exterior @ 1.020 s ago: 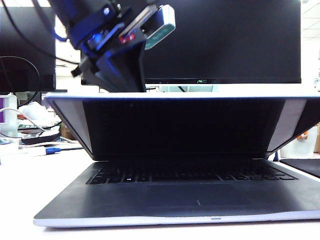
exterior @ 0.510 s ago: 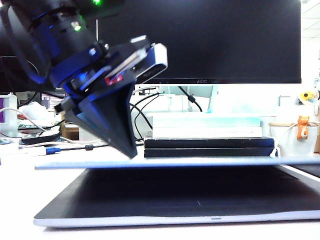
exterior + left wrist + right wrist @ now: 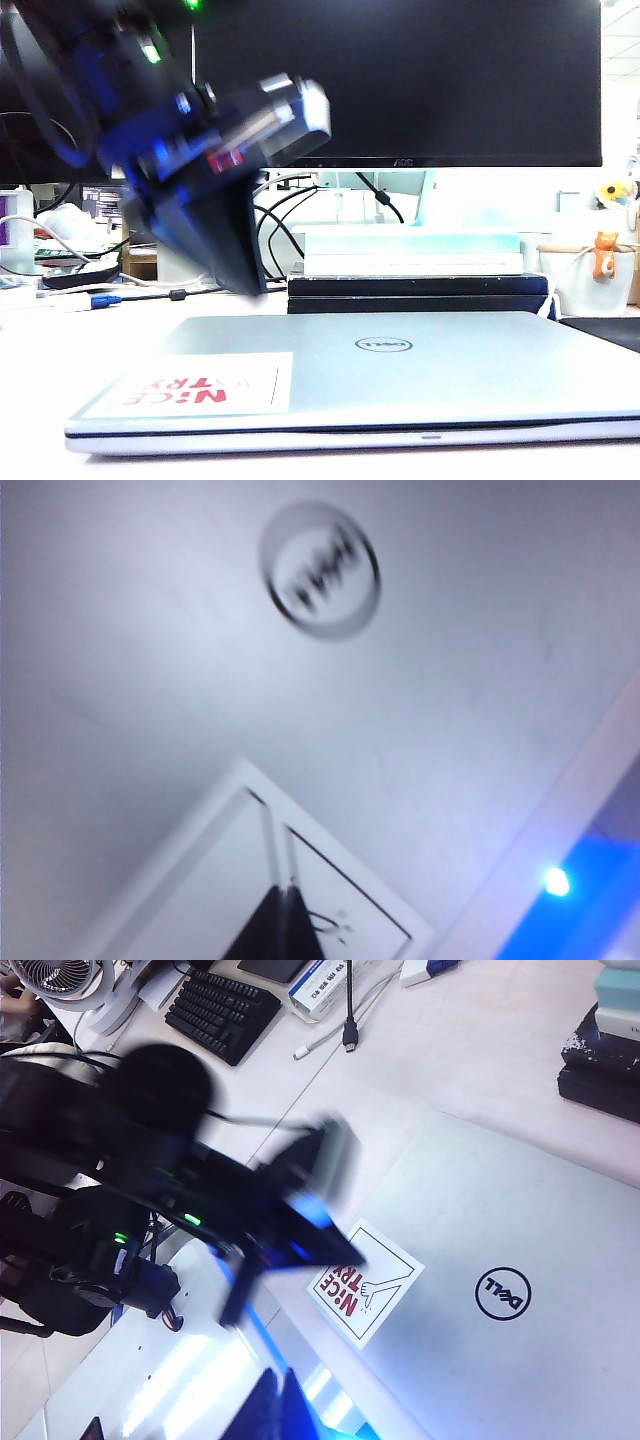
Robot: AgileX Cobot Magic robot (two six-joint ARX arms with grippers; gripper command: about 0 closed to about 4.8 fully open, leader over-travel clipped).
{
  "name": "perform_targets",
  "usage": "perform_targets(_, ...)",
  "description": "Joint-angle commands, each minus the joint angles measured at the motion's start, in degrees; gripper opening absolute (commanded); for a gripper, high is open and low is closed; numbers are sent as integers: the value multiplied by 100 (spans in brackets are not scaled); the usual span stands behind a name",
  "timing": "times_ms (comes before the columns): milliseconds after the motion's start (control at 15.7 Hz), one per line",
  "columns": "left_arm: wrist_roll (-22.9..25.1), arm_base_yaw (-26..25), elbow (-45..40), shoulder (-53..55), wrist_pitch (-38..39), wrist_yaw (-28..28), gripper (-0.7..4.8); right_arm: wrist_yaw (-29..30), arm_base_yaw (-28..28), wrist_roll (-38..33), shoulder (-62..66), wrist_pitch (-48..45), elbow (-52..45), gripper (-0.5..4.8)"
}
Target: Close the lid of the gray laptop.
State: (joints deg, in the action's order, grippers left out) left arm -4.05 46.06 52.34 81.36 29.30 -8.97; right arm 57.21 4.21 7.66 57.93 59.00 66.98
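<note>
The lid (image 3: 400, 365) lies flat on the gray laptop (image 3: 350, 435) in the middle of the white table (image 3: 40, 400), its Dell logo (image 3: 384, 344) and "NICE TRY" sticker (image 3: 195, 385) facing up, so the closing step looks finished. The left gripper (image 3: 245, 285) hangs blurred just above the lid's sticker corner with its black fingertips pressed together on nothing, apparently clear of the panel. The right gripper (image 3: 275, 1410) sits high above the table's near edge, its tips seemingly together, and I judge the next move calls only for the left arm to pull clear without dragging the laptop.
</note>
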Motion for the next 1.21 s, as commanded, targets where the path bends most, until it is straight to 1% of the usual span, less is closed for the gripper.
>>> perform_targets(64,216,-2,26,-1023,-380,1185,-6,57,0,164,-24,-177,24,-2)
perform_targets(127,411,-50,26,-1655,-407,1928,-6,59,0,256,-48,-306,24,-2)
perform_targets(191,540,-114,26,-2114,-396,2470,-6,42,0,404,-105,-415,20,-2)
perform_targets(255,619,-236,24,-2575,-363,2892,-6,-39,-2,439,-199,-603,17,-2)
perform_targets(319,669,-435,22,-3064,-372,3049,-6,-319,-4,409,-356,-887,17,-2)
perform_targets(382,708,-678,2,-3565,-396,3115,-6,-918,-11,354,-579,-1191,17,-2)
perform_targets(446,730,-866,-15,-3880,-396,3222,-6,-1370,-11,214,-756,-1434,-7,-2)
perform_targets(510,876,-1198,-170,-4448,-444,3351,-6,-2011,-11,-57,-1091,-1893,-111,-2)
perform_targets(701,890,-1617,-772,-5388,-662,3469,-6,-3104,-11,-319,-1746,-2662,-522,-2)
perform_targets(765,1003,-1659,-1202,-5849,-752,3646,-6,-3405,-11,-535,-2111,-3226,-914,-2)
perform_targets(956,966,-1659,-2020,-6583,-1139,3746,-6,-4325,-7,-570,-2951,-4277,-1978,-2)
perform_targets(1084,1016,-1659,-2935,-7263,-2048,3786,-6,-4852,-4,-638,-3786,-5289,-3373,-2)
perform_targets(1147,1213,-1661,-3399,-7571,-2559,3790,-6,-4898,2,-844,-4083,-5753,-3960,-2)
perform_targets(1211,1283,-1661,-3766,-7805,-2876,3779,-6,-4835,9,-1147,-4330,-6277,-4538,-2)
